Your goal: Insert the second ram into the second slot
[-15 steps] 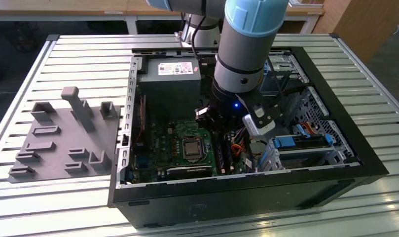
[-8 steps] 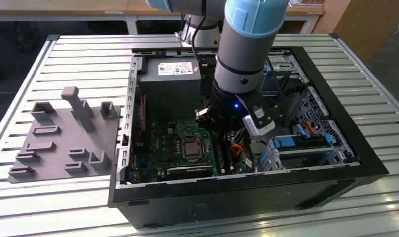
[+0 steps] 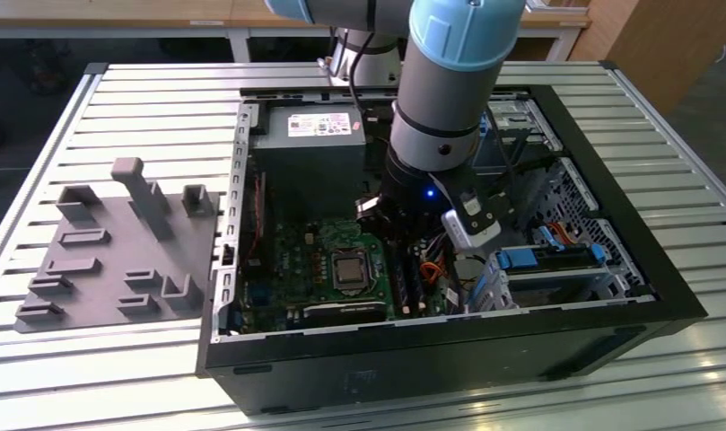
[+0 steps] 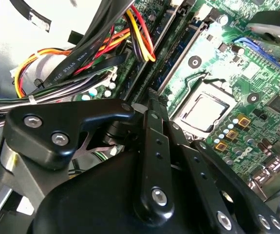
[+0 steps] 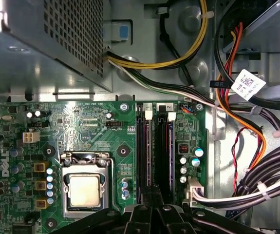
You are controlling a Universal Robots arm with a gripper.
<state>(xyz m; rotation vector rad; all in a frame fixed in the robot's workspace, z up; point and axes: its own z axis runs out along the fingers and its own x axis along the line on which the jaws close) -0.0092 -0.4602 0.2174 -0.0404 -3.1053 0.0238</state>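
My gripper [image 3: 401,235] reaches down inside the open computer case [image 3: 459,346], right over the memory slots [image 3: 408,289] beside the processor socket. In both wrist views its black fingers meet at the tips, so the gripper [image 4: 152,97] is shut, hovering at the near end of the slots [image 5: 155,151]. A thin blue stick, the ram [image 4: 180,52], stands on edge along one slot just past the fingertips, with a darker stick in the slot beside it. Whether the fingers touch the ram is unclear. White latches [image 5: 171,116] mark the slots' far ends.
The processor socket [image 5: 84,187] lies beside the slots. Bundled power cables [image 4: 81,63] and orange and black wires [image 5: 242,126] crowd the other side. The power supply [image 3: 309,148] sits in the case's back left corner; drive bays with blue latches [image 3: 542,260] sit at the exterior view's right. A grey fixture plate [image 3: 118,256] lies outside.
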